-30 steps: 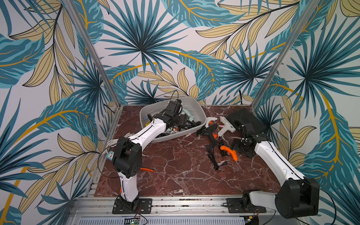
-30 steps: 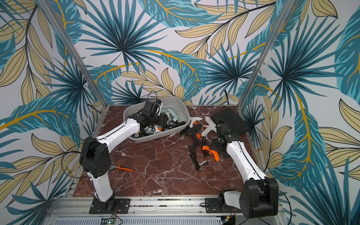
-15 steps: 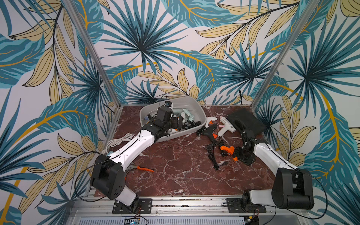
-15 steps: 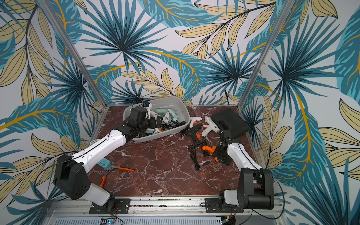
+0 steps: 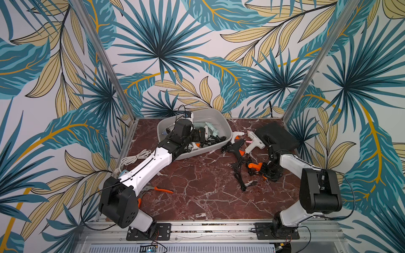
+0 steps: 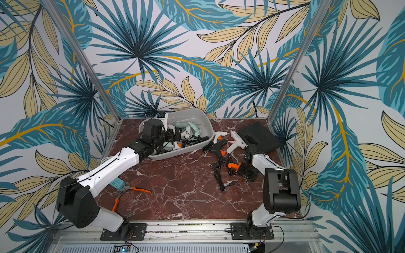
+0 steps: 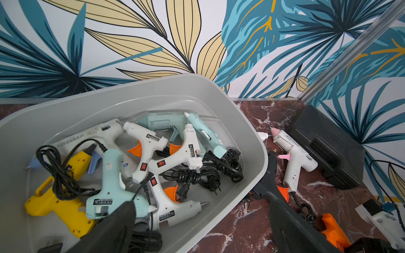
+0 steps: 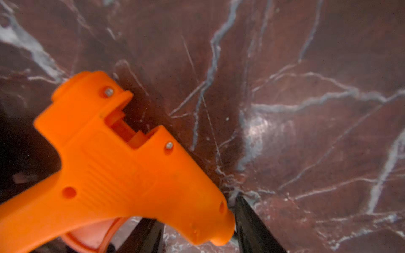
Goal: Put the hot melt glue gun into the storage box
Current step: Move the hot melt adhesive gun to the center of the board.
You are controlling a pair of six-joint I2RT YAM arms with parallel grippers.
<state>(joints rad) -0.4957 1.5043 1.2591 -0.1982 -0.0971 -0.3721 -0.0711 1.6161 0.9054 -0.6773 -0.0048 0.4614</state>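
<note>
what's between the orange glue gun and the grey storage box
The black glue gun and a black cord lie between the orange glue gun and the storage box; the left gripper hangs over the box.

left gripper (image 5: 197,137): fingers (image 7: 114,230) spread wide; right gripper (image 5: 260,172): low, fingers (image 8: 252,221) half-closed

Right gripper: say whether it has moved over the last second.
Yes. The right gripper has come almost straight down to the orange glue gun.
</note>
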